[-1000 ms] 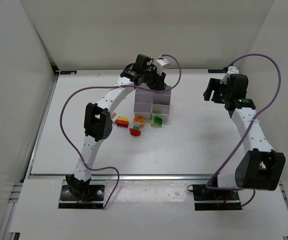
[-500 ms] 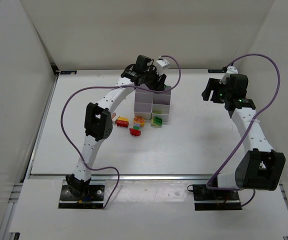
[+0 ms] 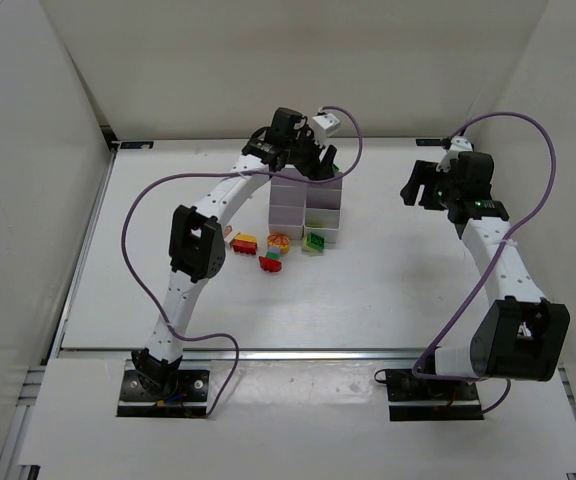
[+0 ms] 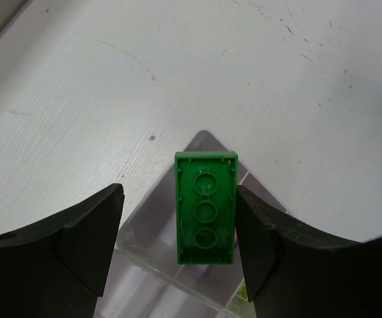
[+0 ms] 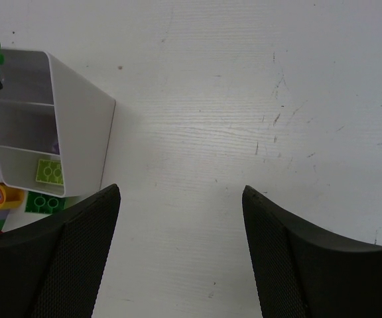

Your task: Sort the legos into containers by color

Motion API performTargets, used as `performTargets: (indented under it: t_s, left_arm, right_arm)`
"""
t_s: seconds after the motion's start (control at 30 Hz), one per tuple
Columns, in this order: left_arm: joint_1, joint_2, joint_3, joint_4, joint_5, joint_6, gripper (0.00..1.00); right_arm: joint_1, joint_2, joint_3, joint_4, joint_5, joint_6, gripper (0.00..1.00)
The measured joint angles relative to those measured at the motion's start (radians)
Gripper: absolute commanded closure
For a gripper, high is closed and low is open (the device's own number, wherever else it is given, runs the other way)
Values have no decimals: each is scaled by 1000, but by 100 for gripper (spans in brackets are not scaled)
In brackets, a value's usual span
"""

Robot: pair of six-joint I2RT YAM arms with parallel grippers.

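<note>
The containers (image 3: 306,210) are a white grid of square boxes at the table's middle back. My left gripper (image 3: 313,160) hovers over their far end, jaws open. Between its fingers hangs a green lego (image 4: 205,209), underside showing: it rests against the right finger (image 4: 257,238), with a clear gap to the left finger (image 4: 88,238). Under it lies a corner cell of the containers (image 4: 144,245). Loose legos lie in front of the boxes: a red-yellow one (image 3: 244,242), a red one (image 3: 271,262), an orange-yellow one (image 3: 279,241) and a green one (image 3: 315,241). My right gripper (image 3: 416,185) is open and empty, right of the boxes.
In the right wrist view the containers (image 5: 78,132) sit at the left, with a lime lego (image 5: 48,171) in the nearest cell and a green lego (image 5: 45,202) on the table beside it. White walls enclose the table at the back and sides.
The left jaws have spread wider around the green lego above the containers. The right gripper has shifted slightly to the left.
</note>
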Motion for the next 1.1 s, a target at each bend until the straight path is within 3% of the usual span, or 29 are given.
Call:
performTargets:
  t_s: [0.53,0.77,1.1]
  left_arm:
    - [2,0,-11,57,-19,-3,23]
    - [2,-12,-63,73,0,-3,23]
    - [2,-57,-146,105,10,-1,20]
  right_arm:
    - [0,2,-12,29,-115,1,23]
    - [0,96,19,126,-278,148,37]
    - [40,266,188,204,-363,328,28]
